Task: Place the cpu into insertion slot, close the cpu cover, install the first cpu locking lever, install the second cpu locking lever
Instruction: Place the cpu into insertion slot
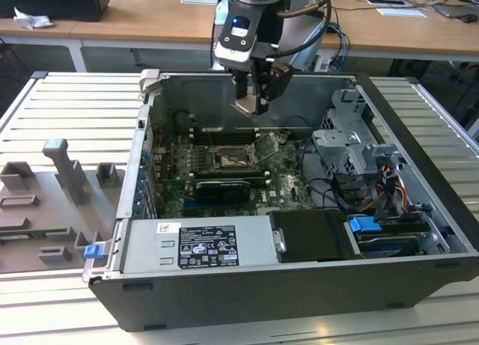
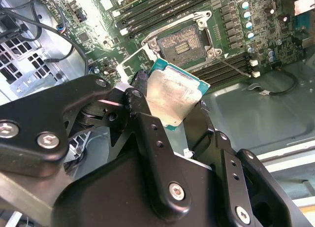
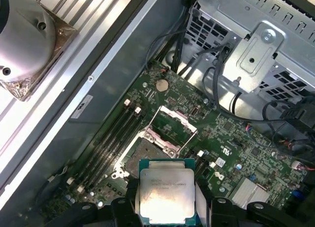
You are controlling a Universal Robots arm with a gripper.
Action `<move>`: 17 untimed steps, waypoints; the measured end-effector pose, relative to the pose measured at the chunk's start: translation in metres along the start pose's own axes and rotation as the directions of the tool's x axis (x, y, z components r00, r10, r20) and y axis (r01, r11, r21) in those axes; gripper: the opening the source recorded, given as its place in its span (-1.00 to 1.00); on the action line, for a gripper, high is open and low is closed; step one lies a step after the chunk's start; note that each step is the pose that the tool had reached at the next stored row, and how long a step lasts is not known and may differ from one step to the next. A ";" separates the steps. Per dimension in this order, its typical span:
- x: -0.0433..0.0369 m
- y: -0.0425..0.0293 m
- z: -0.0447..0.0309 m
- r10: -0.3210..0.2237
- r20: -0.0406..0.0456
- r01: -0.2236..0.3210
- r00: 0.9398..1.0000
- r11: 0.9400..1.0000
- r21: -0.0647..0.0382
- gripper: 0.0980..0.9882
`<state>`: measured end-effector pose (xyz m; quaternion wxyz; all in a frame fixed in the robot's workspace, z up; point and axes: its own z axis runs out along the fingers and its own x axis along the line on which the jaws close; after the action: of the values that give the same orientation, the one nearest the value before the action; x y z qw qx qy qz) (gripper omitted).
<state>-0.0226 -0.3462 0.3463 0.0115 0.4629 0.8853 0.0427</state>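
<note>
We see a pale slatted metal table (image 1: 67, 105) across the middle and lower frame in the exterior view, ribs running left to right. Grey fixture blocks (image 1: 63, 169) sit on it at left. Along the top edge we've got wooden desks (image 1: 150, 19) with a white leg (image 1: 77, 57). Dark box (image 1: 67, 1) and crumpled white paper (image 1: 31, 19) upper left, loose sheets (image 1: 400, 12) upper right. Floor (image 1: 30, 57) under the desks reads dark grey. Light is even, diffuse.

Exterior view overlooks the case (image 1: 247, 315) — both wrist views share insertion slot (image 2: 184, 42).
</note>
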 end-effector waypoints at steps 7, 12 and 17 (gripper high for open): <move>0.0000 0.0000 0.0005 0.030 0.003 -0.030 1.000 1.000 -0.001 -0.01; 0.0000 -0.0001 0.0009 0.046 0.004 -0.046 0.999 0.999 -0.001 -0.01; 0.0000 -0.0001 0.0016 0.071 0.006 -0.071 0.997 0.997 -0.002 -0.01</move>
<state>-0.0226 -0.3462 0.3447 0.0131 0.4941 0.8683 0.0422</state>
